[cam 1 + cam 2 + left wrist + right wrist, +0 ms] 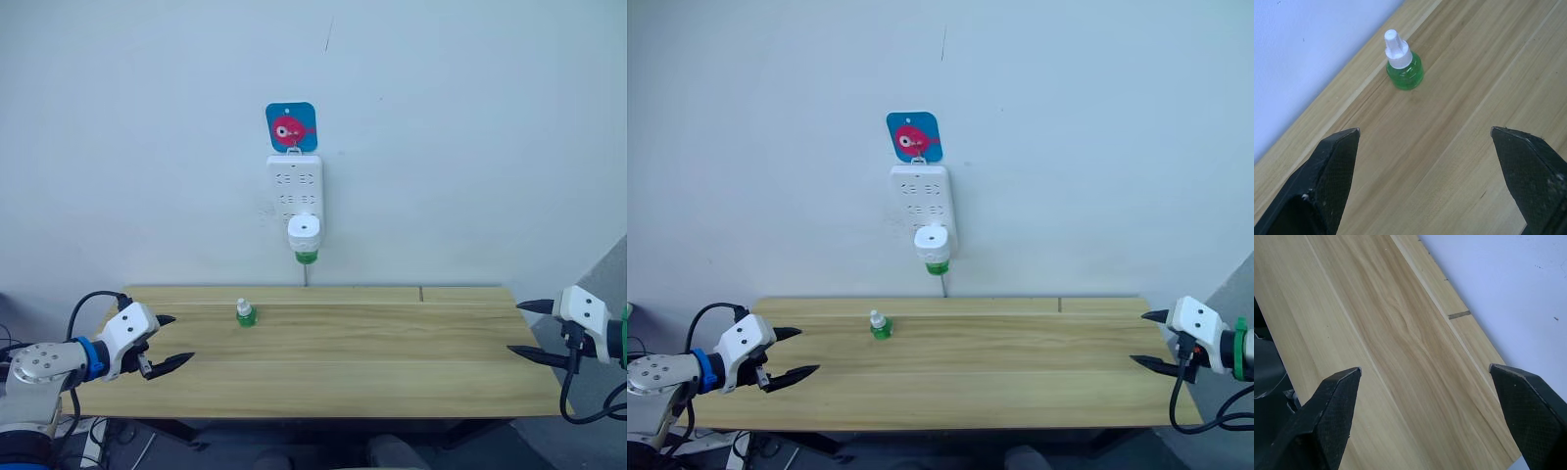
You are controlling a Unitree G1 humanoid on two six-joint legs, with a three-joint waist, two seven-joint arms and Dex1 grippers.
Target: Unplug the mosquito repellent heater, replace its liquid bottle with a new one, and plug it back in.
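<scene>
Left tool [167, 343]: two black fingers spread apart, gripping nothing, held over the left end of the desk [392, 372]. Spare bottle [245, 313]: small, green liquid, white cap with a narrow tip, upright on the desk near its back edge, ahead of the left tool and apart from it. Mosquito repellent heater [305, 233]: small white rounded unit with a round top, a green bottle [307, 258] fitted beneath, plugged into the bottom of the white power strip [295, 191] on the wall, above the desk's back edge; prongs hidden in the socket. Blue card [291, 126]: pink fish figure, above the strip. Heater sits well apart from both tools, higher and between them. Right tool [524, 328]: black fingers spread wide, empty, at the desk's right edge; arm cut off by the frame.
</scene>
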